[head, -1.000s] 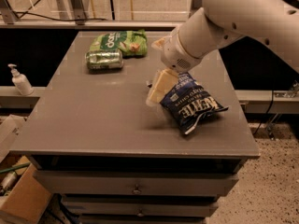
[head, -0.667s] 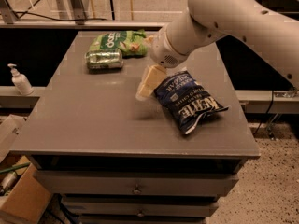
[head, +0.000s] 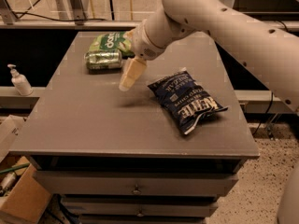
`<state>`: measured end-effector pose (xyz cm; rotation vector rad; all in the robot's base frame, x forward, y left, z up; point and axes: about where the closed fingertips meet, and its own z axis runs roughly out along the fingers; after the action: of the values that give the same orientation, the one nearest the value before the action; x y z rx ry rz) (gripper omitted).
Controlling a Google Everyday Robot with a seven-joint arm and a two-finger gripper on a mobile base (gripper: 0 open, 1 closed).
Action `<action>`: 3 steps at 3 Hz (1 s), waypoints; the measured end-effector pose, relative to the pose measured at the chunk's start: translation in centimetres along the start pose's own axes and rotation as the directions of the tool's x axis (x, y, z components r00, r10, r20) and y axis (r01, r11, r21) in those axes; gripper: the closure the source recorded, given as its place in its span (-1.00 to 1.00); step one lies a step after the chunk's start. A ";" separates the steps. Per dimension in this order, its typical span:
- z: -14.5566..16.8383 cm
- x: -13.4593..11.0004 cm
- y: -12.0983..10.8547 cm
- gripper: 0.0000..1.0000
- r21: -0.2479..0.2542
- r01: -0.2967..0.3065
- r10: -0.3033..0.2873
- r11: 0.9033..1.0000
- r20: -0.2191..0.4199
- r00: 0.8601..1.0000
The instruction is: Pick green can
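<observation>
The green can (head: 103,59) lies on its side at the back left of the grey table (head: 93,120), shiny, with silvery ends. My gripper (head: 128,77) hangs from the white arm just right of the can and slightly nearer the front, a short gap away. It holds nothing.
A flat green snack bag (head: 112,42) with white lettering lies just behind the can. A dark blue chip bag (head: 187,99) lies at the table's right. A white pump bottle (head: 19,80) stands on a ledge left of the table. Drawers sit below the front edge.
My gripper and arm have moved left and toward the back of the table, away from the blue chip bag and closer to the green can.
</observation>
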<state>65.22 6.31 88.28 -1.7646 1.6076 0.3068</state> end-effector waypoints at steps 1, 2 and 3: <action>2.1 -0.7 -1.6 -1.00 0.002 0.018 -0.018 1.000 0.005 1.000; 4.3 -0.8 -3.0 -1.00 -0.002 0.024 -0.024 1.000 -0.007 1.000; 6.4 -0.7 -4.2 -1.00 -0.009 0.017 -0.017 1.000 -0.015 1.000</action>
<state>70.89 10.79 85.58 -1.7903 1.6036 0.2937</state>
